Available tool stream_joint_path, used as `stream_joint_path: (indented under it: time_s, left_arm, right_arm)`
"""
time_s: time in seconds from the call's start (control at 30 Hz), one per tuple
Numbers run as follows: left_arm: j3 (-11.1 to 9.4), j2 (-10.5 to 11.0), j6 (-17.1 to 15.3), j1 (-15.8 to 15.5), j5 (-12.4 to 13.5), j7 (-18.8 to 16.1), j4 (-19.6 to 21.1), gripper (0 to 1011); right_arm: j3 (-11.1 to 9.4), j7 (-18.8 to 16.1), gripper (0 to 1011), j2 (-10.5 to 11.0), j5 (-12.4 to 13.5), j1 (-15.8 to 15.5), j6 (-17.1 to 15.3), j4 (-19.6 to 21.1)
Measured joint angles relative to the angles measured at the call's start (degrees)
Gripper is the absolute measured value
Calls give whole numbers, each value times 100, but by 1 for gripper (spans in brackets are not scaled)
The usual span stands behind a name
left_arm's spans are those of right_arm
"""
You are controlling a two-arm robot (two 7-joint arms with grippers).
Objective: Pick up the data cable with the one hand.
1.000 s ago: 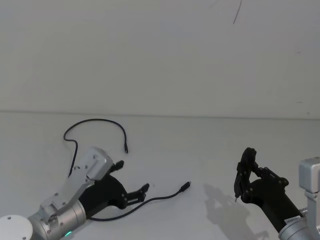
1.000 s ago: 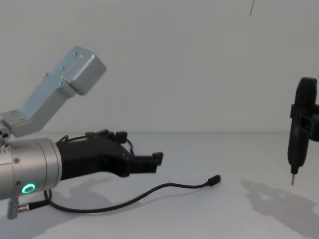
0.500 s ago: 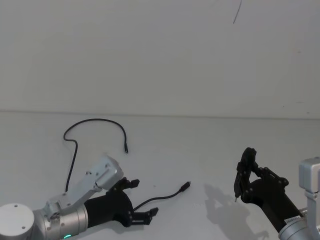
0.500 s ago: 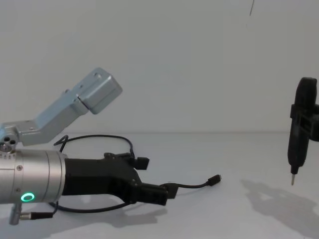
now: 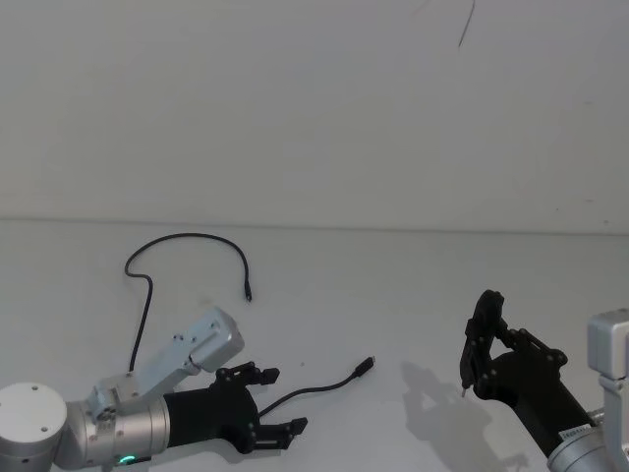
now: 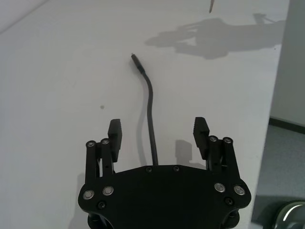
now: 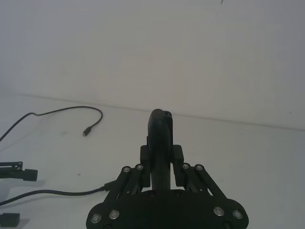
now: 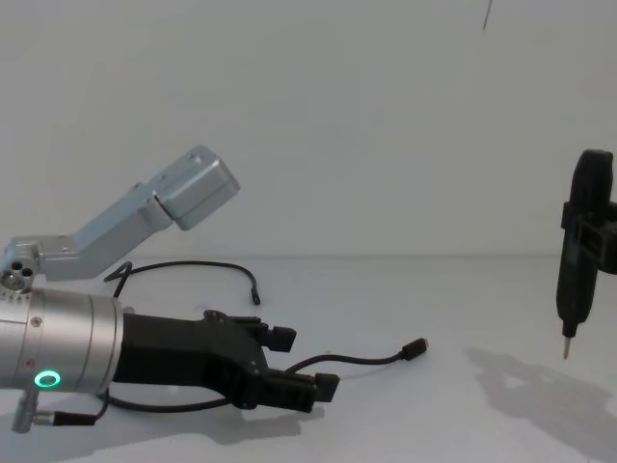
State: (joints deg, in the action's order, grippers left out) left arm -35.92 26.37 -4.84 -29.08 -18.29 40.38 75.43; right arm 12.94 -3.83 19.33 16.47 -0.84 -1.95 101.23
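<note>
Left gripper (image 5: 283,400) — jaws spread, reaching forward low — straddles the data cable (image 5: 324,384); right gripper (image 5: 490,336) parked, clamping a pen tool (image 5: 473,358).

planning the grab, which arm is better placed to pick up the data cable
Left. The left gripper sits open and low over the table with the data cable running between its jaws. The right gripper is off to the side, shut on a pen-shaped tool.

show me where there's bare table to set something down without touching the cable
Bare: the middle of the table, between the near plug of the data cable and the right gripper holding the pen-shaped tool; also the far strip right of the loop. Crowded: near left, where the open left gripper straddles the cable.
</note>
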Motion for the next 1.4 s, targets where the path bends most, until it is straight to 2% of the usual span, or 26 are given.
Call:
stream_joint_path:
  time_s: [0.43,0.5,0.6,0.93,1.23,1.4]
  left_arm:
    - [-46,-32,-106,-136,-40,27,-242,494]
    - [-48,-34,-114,-145,-42,28,-256,456]
    - [-53,-36,-123,-158,-46,30,-278,314]
    - [-62,-40,-140,-180,-57,34,-315,59]
    - [-3,21,-14,-179,-137,53,-191,48]
    - [85,180,118,-177,-268,220,22,48]
  right_arm:
    - [0,0,269,0,0,0,0,0]
    - [0,0,269,0,0,0,0,0]
    - [0,0,269,0,0,0,0,0]
    - [0,0,269,0,0,0,0,0]
    - [0,0,269,0,0,0,0,0]
    - [0,0,269,0,0,0,0,0]
